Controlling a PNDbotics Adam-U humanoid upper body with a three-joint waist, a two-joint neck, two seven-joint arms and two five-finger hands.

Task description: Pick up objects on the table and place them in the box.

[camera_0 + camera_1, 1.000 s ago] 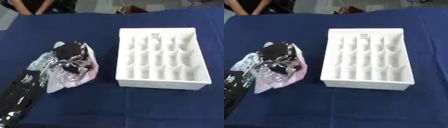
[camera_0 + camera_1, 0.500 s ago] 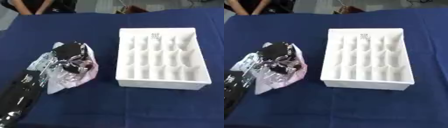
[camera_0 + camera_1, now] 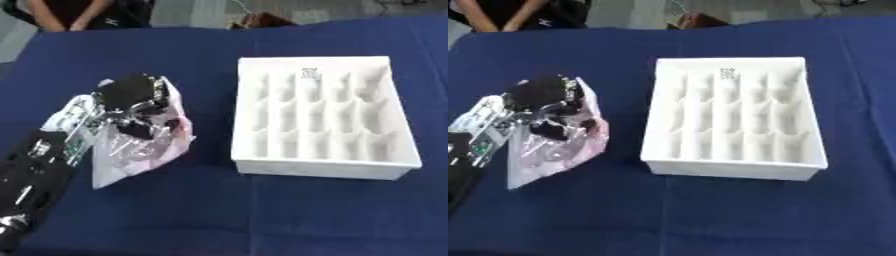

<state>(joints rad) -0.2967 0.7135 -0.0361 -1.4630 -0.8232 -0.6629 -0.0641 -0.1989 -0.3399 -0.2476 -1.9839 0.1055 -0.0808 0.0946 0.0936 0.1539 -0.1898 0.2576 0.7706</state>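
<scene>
Over the left side of the dark blue cloth-covered table [image 3: 219, 215], the robot's left hand [image 3: 129, 104], black with silver joints, holds a crumpled, shiny, pale pink-and-clear plastic bag [image 3: 140, 150]. Its fingers are curled down into the upper part of the bag, gathering the film beneath them; the palm covers the bag's far end, while the near end hangs down in a rough point. The left forearm runs from the hand toward the near left corner, black with a strip of green and white along it.

To the right of the bag, apart from it with a band of bare blue cloth between, stands a white rectangular moulded box [image 3: 319, 114] divided into rows of small compartments. A small dark printed mark shows on its far inner wall. None of the compartments can be seen to hold anything.

The bag is being lifted off the table, outside the box. The right hand shows in neither view.
</scene>
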